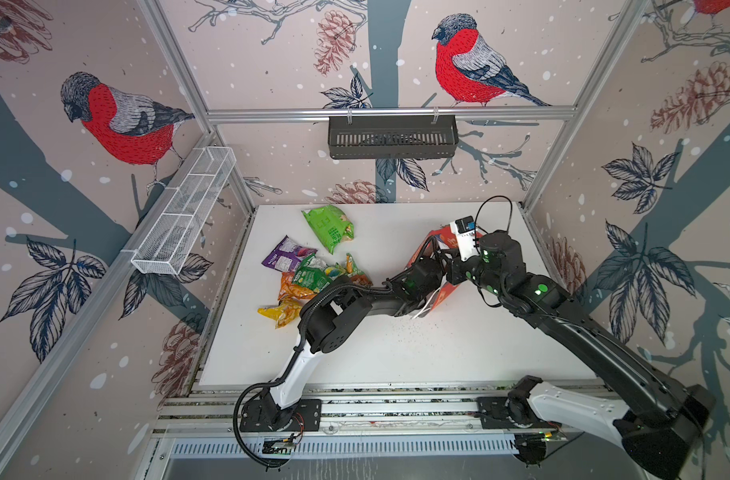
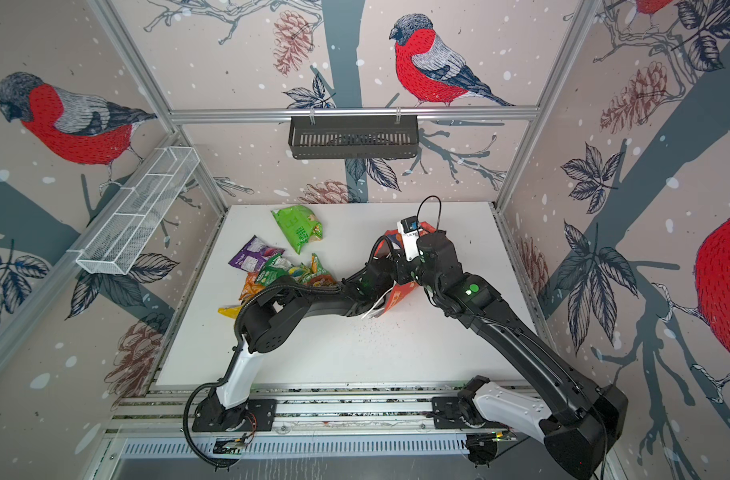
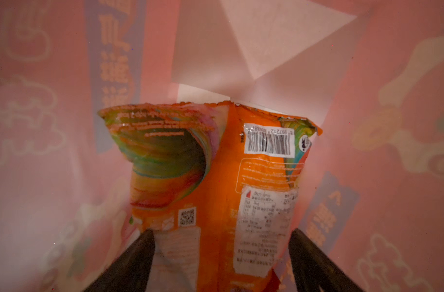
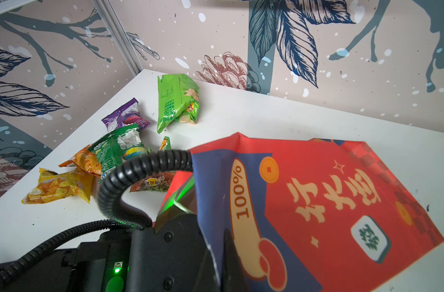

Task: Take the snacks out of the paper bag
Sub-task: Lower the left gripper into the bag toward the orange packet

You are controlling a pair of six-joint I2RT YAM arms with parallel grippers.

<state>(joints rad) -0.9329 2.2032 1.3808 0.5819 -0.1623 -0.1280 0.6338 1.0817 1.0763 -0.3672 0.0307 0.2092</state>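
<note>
- In both top views the red paper bag (image 1: pixel 443 297) rests on the white table (image 1: pixel 438 353). The left arm (image 1: pixel 367 299) goes into the bag's mouth, so the tool at its end is hidden inside.
- The right arm (image 1: pixel 562 299) ends at the bag's rim. A heap of snacks (image 1: pixel 313 278) lies out on the table, outside the bag and beside the left arm.
- In the left wrist view the left gripper (image 3: pixel 222 231) is deep in the bag, with pink paper walls all around it. Its two dark fingers stand wide apart — it is open.
- An orange packet (image 3: pixel 215 177) sits between those fingers and just ahead of them. I cannot tell if the fingers touch it.
- In the right wrist view the right gripper (image 4: pixel 227 242) is closed and pinches the bag's blue edge. One dark finger shows against the paper.
- The bag's red face with gold letters stretches away from this gripper.
- Past the left arm's black cable lie a green packet (image 4: pixel 178 101), a purple packet (image 4: pixel 126 115) and a yellow packet (image 4: pixel 56 187) — all on the table, well away from the right gripper.
</note>
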